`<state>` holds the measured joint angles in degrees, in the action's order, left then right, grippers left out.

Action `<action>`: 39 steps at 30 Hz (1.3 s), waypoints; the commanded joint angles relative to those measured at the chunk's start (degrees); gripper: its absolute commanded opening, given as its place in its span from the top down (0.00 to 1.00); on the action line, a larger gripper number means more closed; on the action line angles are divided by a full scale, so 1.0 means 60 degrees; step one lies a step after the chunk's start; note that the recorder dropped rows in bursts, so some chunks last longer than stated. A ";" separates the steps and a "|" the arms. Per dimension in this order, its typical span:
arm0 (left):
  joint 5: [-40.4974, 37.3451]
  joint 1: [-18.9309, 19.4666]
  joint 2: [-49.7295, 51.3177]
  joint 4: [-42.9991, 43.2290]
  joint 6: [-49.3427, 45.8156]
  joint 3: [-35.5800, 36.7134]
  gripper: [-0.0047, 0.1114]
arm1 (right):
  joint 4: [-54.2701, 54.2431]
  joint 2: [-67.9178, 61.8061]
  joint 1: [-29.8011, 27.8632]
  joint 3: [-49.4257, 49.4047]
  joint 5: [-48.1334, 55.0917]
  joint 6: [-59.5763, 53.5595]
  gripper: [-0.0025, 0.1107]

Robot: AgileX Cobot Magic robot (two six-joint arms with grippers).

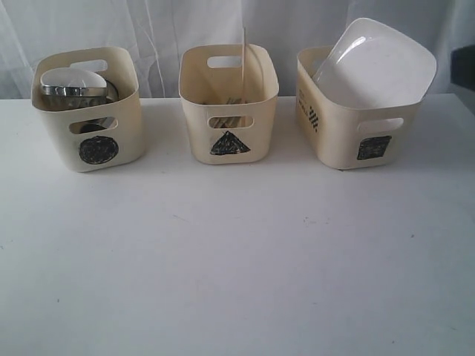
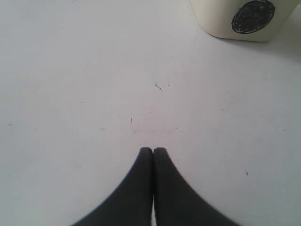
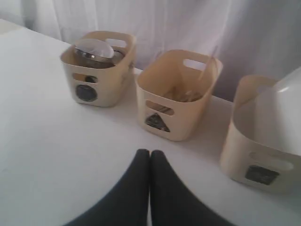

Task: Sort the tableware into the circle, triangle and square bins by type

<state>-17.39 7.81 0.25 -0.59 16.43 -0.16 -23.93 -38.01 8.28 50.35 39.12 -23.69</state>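
Nearest, both pincers are pressed shut and hold nothing: the left gripper [image 2: 153, 151] hangs low over the bare table [image 2: 84, 84] with the circle bin [image 2: 214, 21] ahead of its tips, while the right gripper [image 3: 149, 154] faces the whole row of bins. No loose piece shows on the table between them and the bins. Beyond, the circle bin holds steel mugs [image 1: 67, 91] under a small white bowl [image 1: 73, 76]. The triangle bin [image 1: 197, 130] holds what looks like cutlery, one chopstick [image 1: 244, 48] standing upright above its rim. The square bin [image 1: 334, 141] holds the plate [image 1: 382, 63], tilted and jutting out. Sorting looks finished, so I judge neither arm has anything left to reach for.
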 commanded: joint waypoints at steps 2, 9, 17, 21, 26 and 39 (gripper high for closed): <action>-0.0106 0.0003 -0.0042 -0.0104 0.0003 0.0026 0.96 | 0.1681 0.1122 -0.0185 -0.1420 -0.2085 0.1133 0.98; -0.0106 0.0003 -0.0042 -0.0104 0.0003 0.0026 0.96 | 0.5407 0.4263 -0.0627 -0.6220 -0.5458 0.6521 0.98; -0.0086 0.0003 -0.0042 -0.0086 0.0005 0.0026 0.96 | 0.5192 0.6336 -0.0624 -0.8391 -0.2850 0.6595 0.98; -0.0082 0.0003 -0.0042 -0.0035 0.0005 0.0026 0.96 | 0.5251 0.6336 -0.0819 -0.8391 -0.2989 0.6451 0.98; -0.0082 0.0003 -0.0042 -0.0035 0.0005 0.0026 0.96 | 0.5251 0.6336 -0.1241 -0.8391 -0.3989 0.5112 0.98; -0.0082 0.0003 -0.0042 -0.0035 0.0005 0.0026 0.96 | 0.5227 0.6336 -0.2047 -0.8391 -0.3222 0.4974 0.98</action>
<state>-17.39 7.81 0.21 -0.59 16.43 -0.16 7.54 -0.38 -3.49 0.10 19.70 6.85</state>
